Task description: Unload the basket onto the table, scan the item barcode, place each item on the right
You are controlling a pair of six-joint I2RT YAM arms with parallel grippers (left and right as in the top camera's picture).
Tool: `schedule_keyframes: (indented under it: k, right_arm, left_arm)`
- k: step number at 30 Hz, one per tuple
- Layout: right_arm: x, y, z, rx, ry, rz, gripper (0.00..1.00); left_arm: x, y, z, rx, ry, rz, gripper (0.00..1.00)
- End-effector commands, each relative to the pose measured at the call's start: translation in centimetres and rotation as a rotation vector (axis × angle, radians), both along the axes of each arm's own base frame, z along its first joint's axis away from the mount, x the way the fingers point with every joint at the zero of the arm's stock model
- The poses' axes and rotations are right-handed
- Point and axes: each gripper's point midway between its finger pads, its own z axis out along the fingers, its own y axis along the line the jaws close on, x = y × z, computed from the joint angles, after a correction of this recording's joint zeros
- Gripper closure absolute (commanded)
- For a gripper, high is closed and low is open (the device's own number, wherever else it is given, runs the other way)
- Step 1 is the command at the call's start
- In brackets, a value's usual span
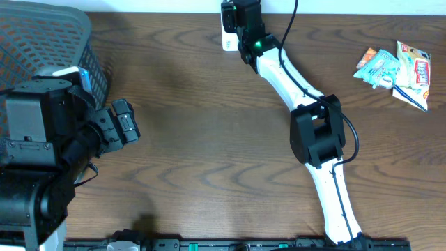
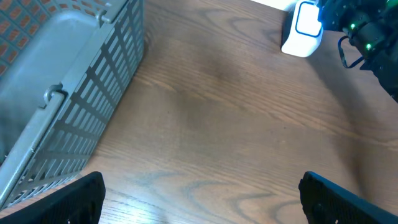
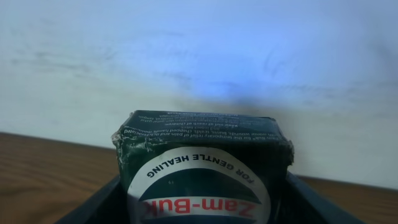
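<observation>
The right gripper (image 3: 202,205) clasps a dark green Zam-Buk box (image 3: 202,146) between its fingers. The box's round white label, upside down in the wrist view, reads "Zam-Buk" and "FOR GENTLE HEALING". The right arm stretches to the table's far edge, holding the box beside the white scanner (image 1: 228,38). The left gripper (image 2: 202,199) hovers spread wide near the grey basket (image 2: 74,93).

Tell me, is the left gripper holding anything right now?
No, the left gripper stands wide open, with only the brown wooden table showing between its black fingers.
</observation>
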Motion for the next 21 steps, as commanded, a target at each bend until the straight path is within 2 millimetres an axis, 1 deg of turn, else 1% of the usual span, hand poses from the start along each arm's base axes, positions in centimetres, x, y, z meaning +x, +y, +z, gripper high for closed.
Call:
schedule_keyframes:
  k: [1, 4, 5, 8, 9, 10, 11, 12, 14, 15, 17, 18, 19, 20, 21]
  right_arm:
    - [0.7, -1.7, 0.6, -0.063, -0.03, -0.079, 0.42]
    - [0.8, -3.2, 1.6, -0.085, -0.043, -0.157, 0.43]
    - [0.7, -4.4, 2.5, -0.093, -0.04, -0.206, 0.42]
    - [0.5, -7.0, 3.7, -0.066, 0.002, -0.279, 0.41]
    - [0.2, -9.2, 4.6, -0.037, 0.042, -0.325, 0.41]
    - [0.0, -10.1, 4.7, -0.029, 0.061, -0.344, 0.41]
    - [-0.3, -11.9, 5.1, -0.016, 0.085, -0.377, 0.41]
    - [-0.6, -13.4, 5.3, -0.011, 0.11, -0.404, 0.41]
    - [-1.7, -17.8, 5.4, -0.013, 0.183, -0.479, 0.4]
    - [-2.2, -19.3, 5.2, -0.024, 0.212, -0.502, 0.4]
    - [-3.4, -22.6, 4.5, -0.052, 0.282, -0.55, 0.4]
    - [-4.4, -25.1, 3.6, -0.075, 0.343, -0.587, 0.41]
    - [-5.0, -26.5, 3.0, -0.088, 0.38, -0.608, 0.41]
    - [-5.9, -28.4, 2.2, -0.102, 0.429, -0.636, 0.39]
    - [-7.5, -31.1, 1.0, -0.125, 0.512, -0.677, 0.36]
  left_arm:
    - [-0.1, 0.2, 0.2, 0.005, -0.006, 0.005, 0.03]
    - [-0.1, 0.2, 0.2, 0.005, -0.006, 0.005, 0.02]
    - [-0.1, 0.2, 0.2, 0.005, -0.006, 0.005, 0.02]
    - [-0.1, 0.2, 0.2, 0.005, -0.006, 0.005, 0.02]
    - [-0.1, 0.2, 0.2, 0.005, -0.006, 0.005, 0.02]
    - [-0.1, 0.2, 0.2, 0.005, -0.006, 0.005, 0.02]
    - [-0.1, 0.2, 0.2, 0.005, -0.006, 0.005, 0.02]
    - [-0.1, 0.2, 0.2, 0.005, -0.006, 0.005, 0.02]
    - [-0.1, 0.2, 0.2, 0.005, -0.006, 0.005, 0.02]
    - [-0.1, 0.2, 0.2, 0.005, -0.006, 0.005, 0.02]
    - [-0.1, 0.2, 0.2, 0.005, -0.006, 0.005, 0.02]
    - [-0.1, 0.2, 0.2, 0.005, -0.006, 0.005, 0.03]
    - [-0.1, 0.2, 0.2, 0.005, -0.006, 0.005, 0.02]
    - [-0.1, 0.2, 0.2, 0.005, -0.006, 0.005, 0.02]
    - [-0.1, 0.2, 0.2, 0.005, -0.006, 0.005, 0.03]
